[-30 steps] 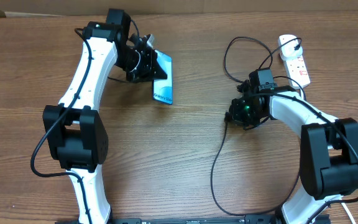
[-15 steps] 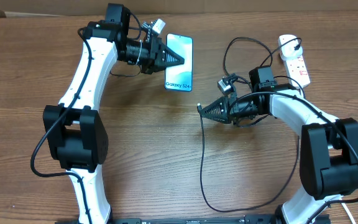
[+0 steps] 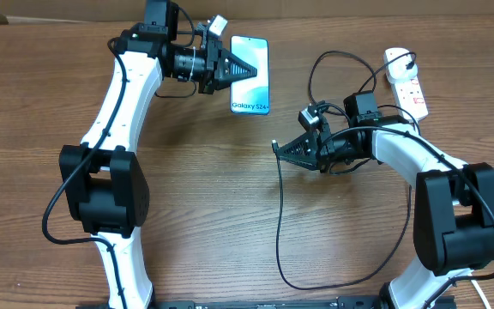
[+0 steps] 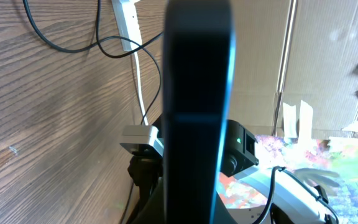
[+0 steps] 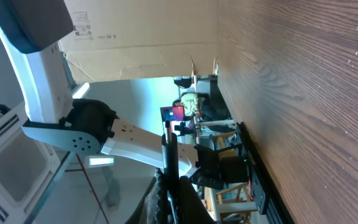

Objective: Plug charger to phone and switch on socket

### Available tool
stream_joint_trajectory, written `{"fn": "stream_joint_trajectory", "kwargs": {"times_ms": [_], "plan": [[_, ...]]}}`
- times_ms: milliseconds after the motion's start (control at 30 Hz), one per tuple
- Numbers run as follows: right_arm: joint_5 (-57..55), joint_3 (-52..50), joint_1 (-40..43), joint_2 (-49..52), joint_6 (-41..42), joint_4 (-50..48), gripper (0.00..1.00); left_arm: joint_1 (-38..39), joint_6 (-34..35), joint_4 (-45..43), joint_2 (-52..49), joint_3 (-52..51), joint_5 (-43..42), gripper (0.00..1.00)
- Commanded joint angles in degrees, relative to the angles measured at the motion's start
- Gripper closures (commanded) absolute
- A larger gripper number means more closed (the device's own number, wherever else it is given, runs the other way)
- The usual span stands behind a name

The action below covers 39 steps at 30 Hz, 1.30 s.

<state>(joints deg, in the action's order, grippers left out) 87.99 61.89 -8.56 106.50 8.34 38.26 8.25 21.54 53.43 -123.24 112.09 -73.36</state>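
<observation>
My left gripper is shut on the phone and holds it above the table at the back centre, its light screen facing up and "Galaxy S24+" at the near end. In the left wrist view the phone shows edge-on as a dark slab. My right gripper is shut on the charger's connector end. The thin black cable hangs from it, loops over the table and runs to the plug in the socket, a white power strip at the back right. The cable also shows between the fingers in the right wrist view.
The wooden table spans the view. Cardboard boxes stand behind the table. The socket's white cord shows in the left wrist view.
My left gripper has lifted the phone, turned it screen-up and carried it right and back. My right gripper has risen from the table with the connector end and swung it left, toward the phone.
</observation>
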Motion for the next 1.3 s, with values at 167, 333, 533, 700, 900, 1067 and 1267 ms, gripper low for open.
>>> {"fn": "stream_joint_trajectory", "kwargs": {"times_ms": [167, 333, 533, 700, 900, 1067, 1267], "plan": [[0.9, 1.6, 0.3, 0.1, 20.1, -19.0, 0.96, 0.0, 5.0, -3.7, 0.0, 0.5, -3.1, 0.96], [-5.5, 1.6, 0.3, 0.1, 43.7, -40.7, 0.96, 0.0, 5.7, -4.5, 0.0, 0.5, -3.1, 0.96], [-2.3, 1.6, -2.1, 0.1, 56.7, -55.6, 0.96, -1.0, 11.5, -8.6, 0.0, 0.5, -2.9, 0.96], [-1.9, 1.6, -6.5, 0.1, 59.4, -58.4, 0.96, -3.0, 19.0, -15.5, 0.0, 0.5, -2.7, 0.96], [-4.0, 1.6, -9.1, 0.1, 61.1, -59.2, 0.96, -5.6, 20.9, -17.7, 0.0, 0.5, -2.6, 0.96], [-4.5, 1.6, -8.2, 0.1, 71.9, -75.5, 0.96, -6.0, 22.8, -17.7, 0.0, 0.5, -2.7, 0.96], [-7.6, 1.6, -8.1, 0.1, 86.3, -95.9, 0.96, -6.0, 27.9, -17.7, 0.0, 0.5, -3.2, 0.96]]}}
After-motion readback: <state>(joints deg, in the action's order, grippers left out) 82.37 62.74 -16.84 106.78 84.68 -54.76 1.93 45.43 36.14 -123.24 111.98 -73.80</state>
